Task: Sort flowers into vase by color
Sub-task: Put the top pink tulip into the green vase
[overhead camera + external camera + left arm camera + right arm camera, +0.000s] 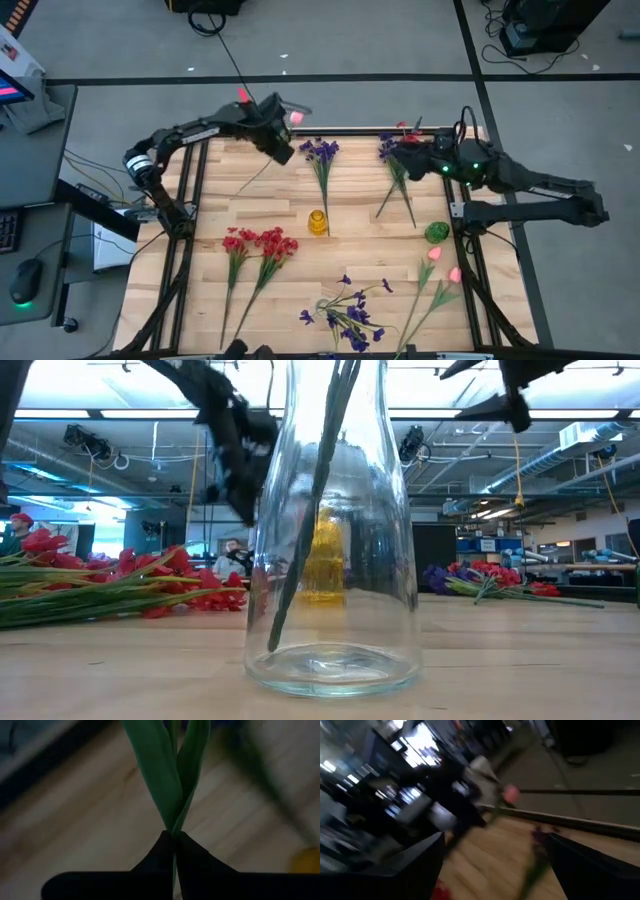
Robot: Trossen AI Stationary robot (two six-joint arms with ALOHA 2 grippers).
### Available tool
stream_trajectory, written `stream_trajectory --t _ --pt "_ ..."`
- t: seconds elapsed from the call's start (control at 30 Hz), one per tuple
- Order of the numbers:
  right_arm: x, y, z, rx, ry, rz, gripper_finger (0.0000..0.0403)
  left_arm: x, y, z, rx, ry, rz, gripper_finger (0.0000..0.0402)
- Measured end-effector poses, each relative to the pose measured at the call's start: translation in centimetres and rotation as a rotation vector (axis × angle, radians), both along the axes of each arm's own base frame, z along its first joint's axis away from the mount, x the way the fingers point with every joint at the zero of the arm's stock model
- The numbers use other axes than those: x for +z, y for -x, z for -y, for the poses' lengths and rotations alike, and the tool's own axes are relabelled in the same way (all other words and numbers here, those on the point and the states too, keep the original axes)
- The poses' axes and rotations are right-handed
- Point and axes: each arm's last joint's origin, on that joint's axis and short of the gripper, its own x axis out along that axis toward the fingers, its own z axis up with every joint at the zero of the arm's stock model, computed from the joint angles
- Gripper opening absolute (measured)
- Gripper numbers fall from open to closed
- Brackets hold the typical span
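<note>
Table (380, 255): loose flowers scattered. Left gripper (174, 840) clamped shut on pink tulip stem (167, 775), bud (296, 117) raised over far left edge. Right gripper (492, 865) wide open, empty, far right.

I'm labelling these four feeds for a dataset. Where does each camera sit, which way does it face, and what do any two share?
High view: above the table, looking down at a slant; both arms show, with the left gripper at the far edge.
Low view: at table-top height, looking level through a clear glass vase; arms enter from above.
Left wrist view: behind the left gripper's fingers, shut on a green stem.
Right wrist view: behind the open right gripper, facing across the table.
Shared: high and low views both show the yellow vase and red flowers.
</note>
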Motion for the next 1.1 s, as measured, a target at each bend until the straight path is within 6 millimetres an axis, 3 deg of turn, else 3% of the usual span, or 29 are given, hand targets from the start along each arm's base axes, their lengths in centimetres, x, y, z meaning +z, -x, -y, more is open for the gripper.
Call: stream_trajectory --t 0.17,0.33,0.47,0.7,0.87,1.1 --pt "2.4 2.6 0.1 -0.077 0.063 -0.166 0.0352 4.7 -0.8 0.3 -0.05 -0.064 0.268 0.0009" --pt "3.6 5.3 -0.1 -0.162 0.081 -0.229 0.0352 7.5 -3.0 0.8 -0.1 -0.063 0.575 0.0008" --pt "3.6 7.2 -0.6 -0.192 0.061 -0.236 0.0352 9.5 -5.1 2.1 -0.176 -0.103 0.808 0.0008" --pt "1.9 9.2 -1.0 -0.319 -0.072 -0.338 0.0352 11.5 -7.3 4.8 -0.304 -0.161 1.005 0.0008" --pt "1.5 8.0 -0.5 -0.338 -0.129 -0.381 0.0352 12.5 -8.2 6.8 -0.384 -0.166 1.102 0.001" --pt "1.5 3.6 1.2 -0.23 -0.069 -0.431 0.0352 12.9 -8.9 8.5 -0.438 -0.183 1.142 0.0011"
